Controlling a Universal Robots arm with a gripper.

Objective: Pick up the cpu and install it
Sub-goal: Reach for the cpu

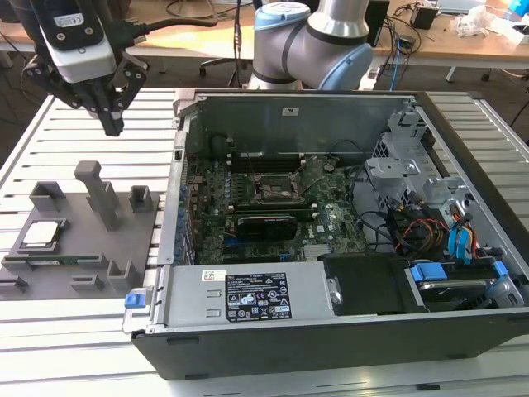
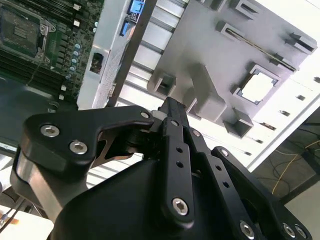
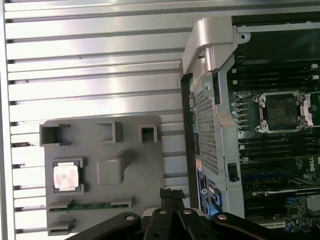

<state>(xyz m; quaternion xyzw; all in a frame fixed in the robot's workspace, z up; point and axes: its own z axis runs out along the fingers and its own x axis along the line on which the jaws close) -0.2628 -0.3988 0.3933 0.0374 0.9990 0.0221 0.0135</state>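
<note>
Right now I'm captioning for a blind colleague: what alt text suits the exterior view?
A black robot gripper hangs empty above a grey holder tray where the small square silver-topped cpu lies; to the exterior view's right, an open black computer case shows its green motherboard.

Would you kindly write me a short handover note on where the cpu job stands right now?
The gripper is shut and holds nothing. It hangs in the air above the far side of the grey holder, at the exterior view's left, touching nothing.
The cpu lies flat in its pocket on the grey holder, beside the open computer case.
The socket sits on the motherboard inside the computer case, with its centre dark and bare.
Done: nothing yet; the cpu has not been picked up.
Left: the pick-up and the install into the socket.
</note>
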